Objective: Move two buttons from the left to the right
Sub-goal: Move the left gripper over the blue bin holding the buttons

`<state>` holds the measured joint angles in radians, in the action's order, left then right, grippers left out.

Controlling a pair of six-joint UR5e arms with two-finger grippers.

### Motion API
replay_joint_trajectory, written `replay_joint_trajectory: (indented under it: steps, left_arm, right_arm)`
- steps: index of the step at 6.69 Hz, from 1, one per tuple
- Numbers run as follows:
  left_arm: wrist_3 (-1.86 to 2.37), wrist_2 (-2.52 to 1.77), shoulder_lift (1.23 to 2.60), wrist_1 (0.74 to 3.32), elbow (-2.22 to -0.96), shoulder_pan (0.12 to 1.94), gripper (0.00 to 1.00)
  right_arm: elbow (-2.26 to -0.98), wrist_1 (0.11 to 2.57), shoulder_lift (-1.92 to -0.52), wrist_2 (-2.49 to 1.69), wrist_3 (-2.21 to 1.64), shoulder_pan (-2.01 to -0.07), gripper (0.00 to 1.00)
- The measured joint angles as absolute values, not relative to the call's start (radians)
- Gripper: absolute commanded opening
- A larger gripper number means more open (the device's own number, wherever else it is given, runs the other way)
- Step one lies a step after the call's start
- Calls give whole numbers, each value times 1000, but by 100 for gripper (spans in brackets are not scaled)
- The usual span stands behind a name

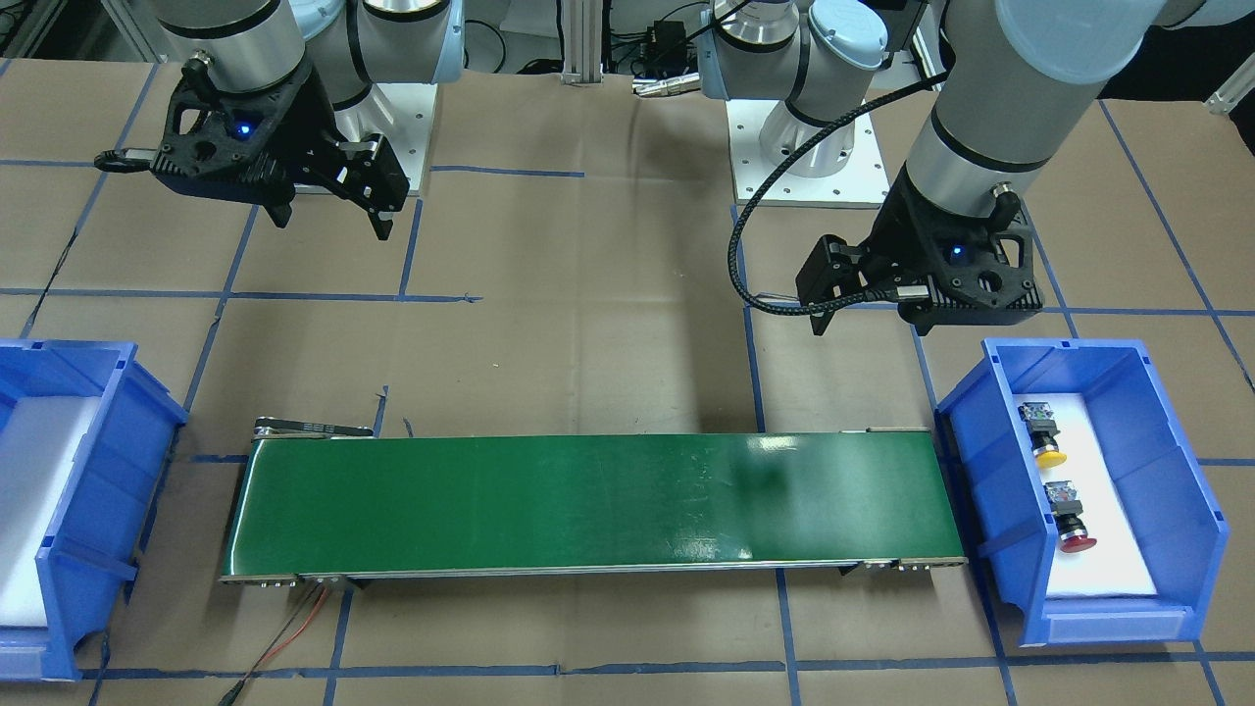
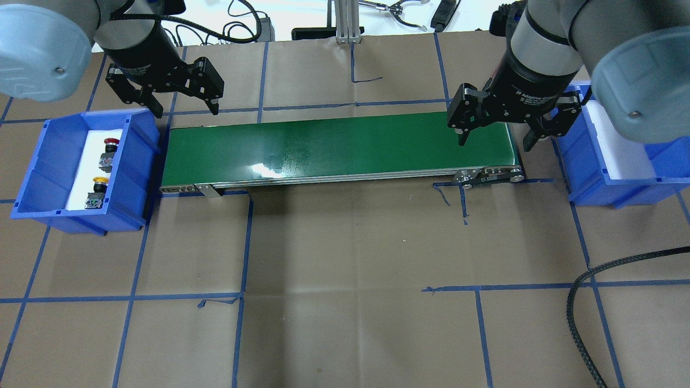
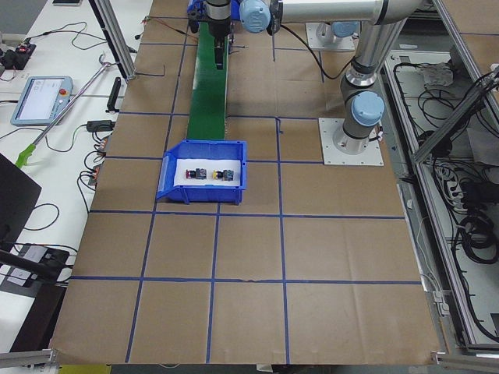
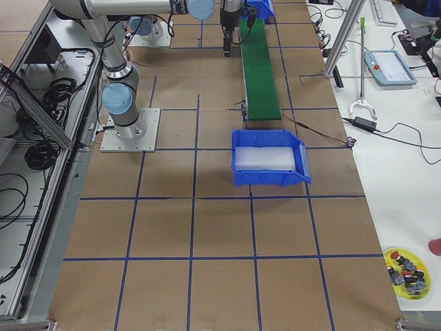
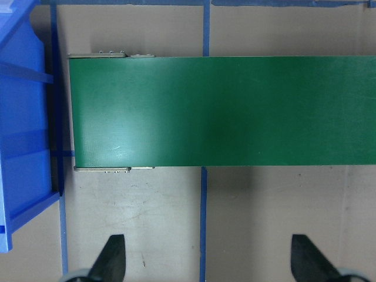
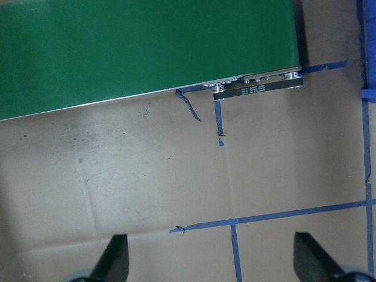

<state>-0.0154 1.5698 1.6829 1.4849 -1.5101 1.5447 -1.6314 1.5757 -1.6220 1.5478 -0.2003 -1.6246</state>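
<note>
Both buttons lie on white foam in the blue bin (image 2: 32, 178) at the robot's left end of the table. The red-capped button (image 2: 110, 144) is on the far side. The yellow-capped button (image 2: 98, 185) is nearer the robot. They also show in the front view, yellow (image 1: 1045, 439) and red (image 1: 1071, 522). My left gripper (image 2: 186, 110) is open and empty, above the belt's near edge at its left end, apart from the bin. My right gripper (image 2: 495, 143) is open and empty over the table on my side of the belt's right end.
A green conveyor belt (image 2: 339, 143) runs between the two bins. The blue bin (image 2: 587, 183) at the right holds only white foam. A black cable (image 2: 577, 307) lies at the near right. A yellow dish of spare parts (image 4: 408, 273) sits off the table.
</note>
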Motion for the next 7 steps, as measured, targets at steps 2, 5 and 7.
replay_joint_trajectory:
  steps: [2,5,7]
  left_arm:
    - [-15,1570,1685,1485,-1508,1544,100]
    - [-16,1570,1686,1485,-1506,1544,100]
    - [-16,1570,1684,1484,-1507,1544,100]
  right_arm:
    - [-1638,1576,-1621,1552,-195,-1624,100]
    - [-1645,1574,-1621,1559,-184,-1624,100]
    - [-1646,1574,-1622,1556,-183,-1624,100]
